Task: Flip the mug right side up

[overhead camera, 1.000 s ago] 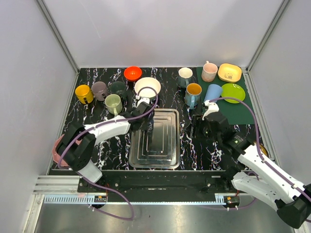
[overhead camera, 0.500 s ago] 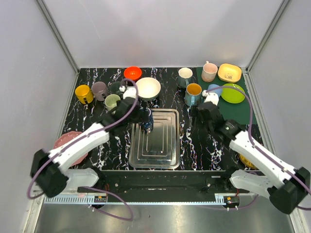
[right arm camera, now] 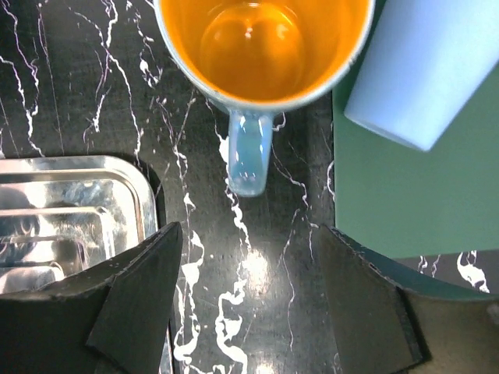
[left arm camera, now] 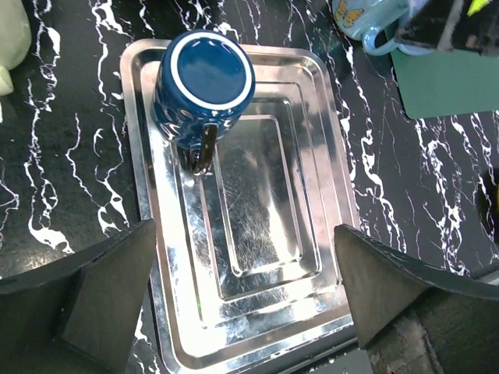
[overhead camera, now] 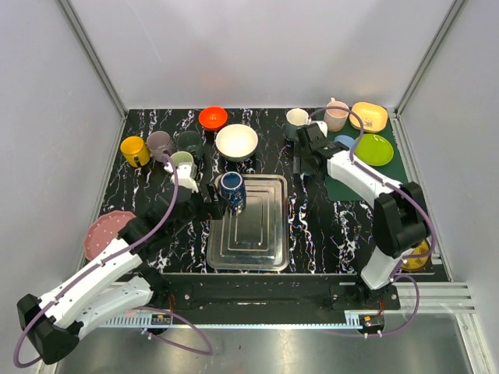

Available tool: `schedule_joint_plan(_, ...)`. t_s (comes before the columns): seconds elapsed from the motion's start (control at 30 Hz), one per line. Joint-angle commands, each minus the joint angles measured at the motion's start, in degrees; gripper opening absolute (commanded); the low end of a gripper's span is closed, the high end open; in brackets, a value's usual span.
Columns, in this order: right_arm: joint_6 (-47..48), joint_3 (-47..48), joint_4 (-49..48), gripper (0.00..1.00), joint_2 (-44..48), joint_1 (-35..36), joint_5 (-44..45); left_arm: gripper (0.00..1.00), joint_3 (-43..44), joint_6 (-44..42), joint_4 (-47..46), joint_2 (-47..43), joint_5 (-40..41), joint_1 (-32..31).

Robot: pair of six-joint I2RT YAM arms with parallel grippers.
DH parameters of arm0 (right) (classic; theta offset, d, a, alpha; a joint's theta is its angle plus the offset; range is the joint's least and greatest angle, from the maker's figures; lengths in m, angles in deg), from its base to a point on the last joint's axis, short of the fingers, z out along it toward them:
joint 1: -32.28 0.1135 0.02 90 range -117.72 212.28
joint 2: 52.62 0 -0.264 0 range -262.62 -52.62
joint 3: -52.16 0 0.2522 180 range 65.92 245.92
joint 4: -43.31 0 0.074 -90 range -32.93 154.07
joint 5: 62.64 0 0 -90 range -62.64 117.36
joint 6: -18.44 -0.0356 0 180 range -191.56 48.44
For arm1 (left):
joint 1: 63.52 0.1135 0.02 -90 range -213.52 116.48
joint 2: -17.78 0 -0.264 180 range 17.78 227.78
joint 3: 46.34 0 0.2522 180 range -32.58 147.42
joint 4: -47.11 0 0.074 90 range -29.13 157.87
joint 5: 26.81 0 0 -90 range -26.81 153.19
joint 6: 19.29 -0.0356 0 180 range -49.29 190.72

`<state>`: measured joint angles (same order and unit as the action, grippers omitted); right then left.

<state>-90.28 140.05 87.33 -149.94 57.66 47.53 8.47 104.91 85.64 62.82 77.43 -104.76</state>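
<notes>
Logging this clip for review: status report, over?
Left gripper open, empty, above tray. Right gripper open, over orange-lined mug. Blue mug looks base-up on tray, not held. Nothing blocking it.

Closed in on three sides by plain pale grey walls (overhead camera: 257,47), joined at the back corners by slanting aluminium posts (overhead camera: 93,58). Floored with a black table top (overhead camera: 320,234) veined in white like marble, with a dark green mat (right arm camera: 405,210) laid at the far right. Edged at the near side by a ribbed metal rail (overhead camera: 460,292), then a brushed steel sheet (overhead camera: 273,351). Lit softly and evenly from above.
</notes>
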Motion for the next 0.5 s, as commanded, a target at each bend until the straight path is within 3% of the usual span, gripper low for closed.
schedule_joint_plan(0.0,3.3,6.3,-0.5,0.75,-3.4,-1.0,-0.3,0.99,-1.2,0.3,-1.2,-2.2,-4.9,0.0)
schedule_joint_plan(0.27,4.3,12.6,2.2,0.68,-10.9,-4.0,-1.5,0.99,-1.6,-0.1,-1.7,-1.1,-5.4,0.0)
schedule_joint_plan(0.47,4.0,14.6,3.0,0.55,-13.4,-4.8,-2.9,0.99,-1.3,-0.2,-2.4,0.5,-6.2,0.0)
